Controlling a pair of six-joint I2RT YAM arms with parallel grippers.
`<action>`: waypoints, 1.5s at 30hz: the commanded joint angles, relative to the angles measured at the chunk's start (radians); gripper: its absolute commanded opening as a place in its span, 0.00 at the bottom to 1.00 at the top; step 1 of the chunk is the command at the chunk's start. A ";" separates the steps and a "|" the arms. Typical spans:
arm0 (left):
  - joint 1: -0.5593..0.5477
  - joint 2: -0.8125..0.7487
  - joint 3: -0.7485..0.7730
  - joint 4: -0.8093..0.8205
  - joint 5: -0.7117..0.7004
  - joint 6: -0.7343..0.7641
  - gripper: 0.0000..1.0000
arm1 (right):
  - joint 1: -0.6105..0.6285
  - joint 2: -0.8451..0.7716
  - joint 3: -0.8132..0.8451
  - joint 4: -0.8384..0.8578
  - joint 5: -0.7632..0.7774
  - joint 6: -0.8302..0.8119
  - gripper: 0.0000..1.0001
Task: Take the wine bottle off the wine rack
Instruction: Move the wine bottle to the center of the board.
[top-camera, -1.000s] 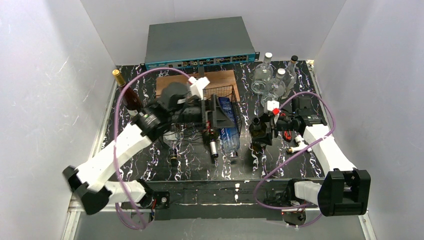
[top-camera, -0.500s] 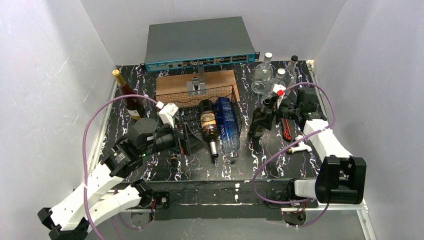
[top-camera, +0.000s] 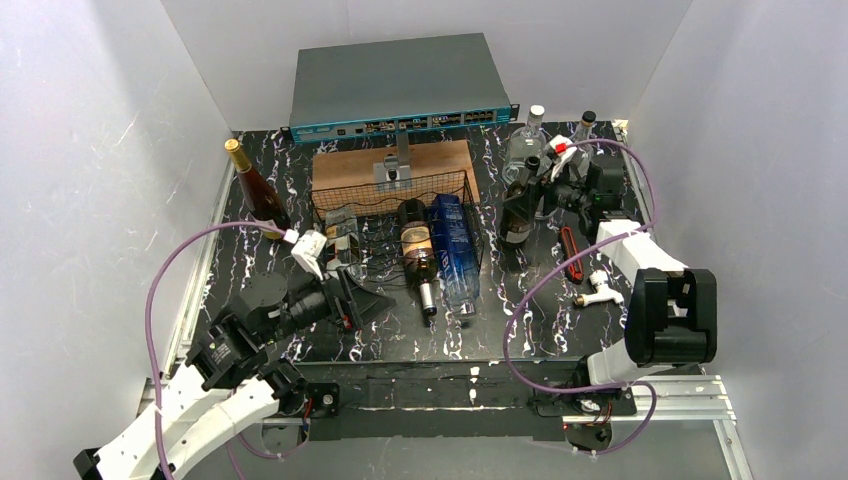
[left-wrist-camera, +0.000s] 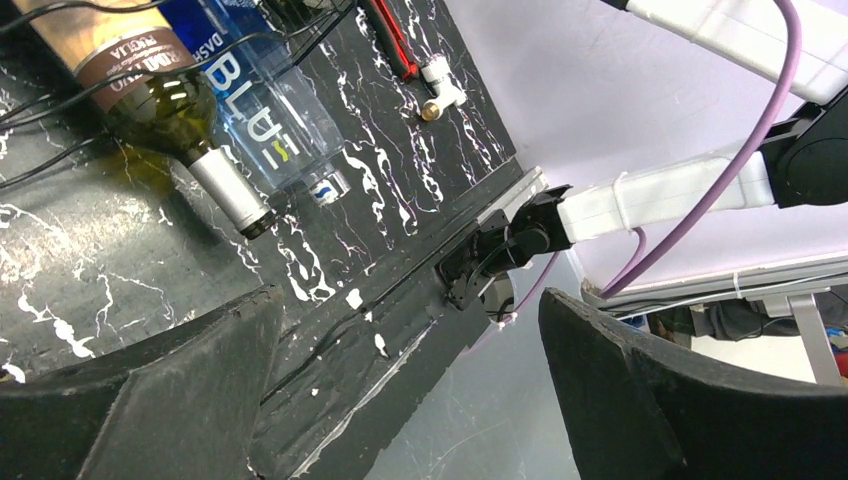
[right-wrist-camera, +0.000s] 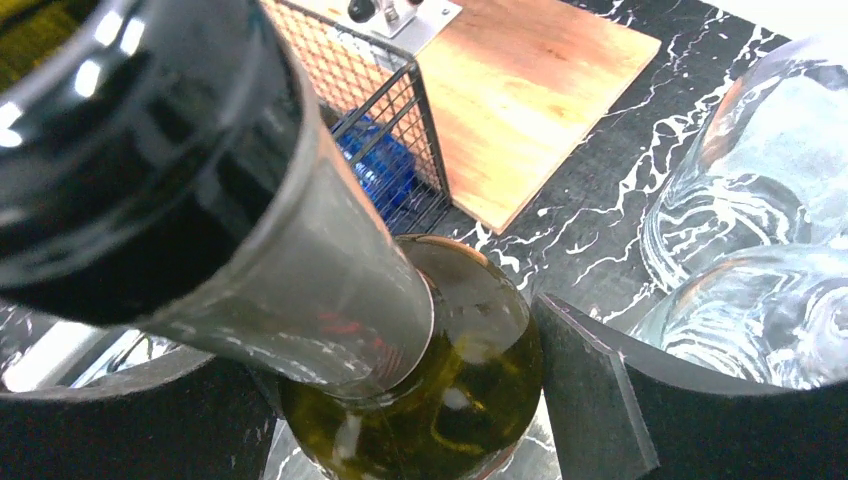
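The black wire wine rack (top-camera: 392, 196) sits mid-table and holds a clear bottle (top-camera: 344, 243), a labelled wine bottle (top-camera: 415, 250) and a blue bottle (top-camera: 452, 245). My right gripper (top-camera: 533, 172) is shut on the body of a dark olive-green wine bottle (top-camera: 517, 212), held upright right of the rack. In the right wrist view this bottle (right-wrist-camera: 440, 400) fills the space between my fingers (right-wrist-camera: 600, 410). My left gripper (top-camera: 365, 300) is open and empty, near the table's front left. The left wrist view shows the racked wine bottle (left-wrist-camera: 150, 90) and blue bottle (left-wrist-camera: 262, 118).
A brown wooden board (top-camera: 440, 158) lies behind the rack, and a grey network switch (top-camera: 395, 85) behind that. Clear glass bottles (top-camera: 528, 150) stand close behind the held bottle. A gold-capped bottle (top-camera: 255, 190) stands at far left. A red-handled tool (top-camera: 570, 255) and a white part (top-camera: 600, 290) lie right.
My left arm has pulled back from over the rack to the near left. My right gripper has carried the dark bottle away from the rack toward the back right.
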 joint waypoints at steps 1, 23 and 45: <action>0.005 -0.060 -0.042 0.038 -0.040 -0.044 0.98 | 0.055 0.023 0.070 0.212 0.123 0.108 0.56; 0.006 -0.119 -0.121 0.029 -0.058 -0.103 1.00 | 0.131 0.155 0.244 0.111 0.353 0.102 1.00; 0.006 -0.146 -0.174 0.063 -0.063 -0.210 0.99 | 0.113 -0.067 0.224 -0.097 0.341 -0.009 1.00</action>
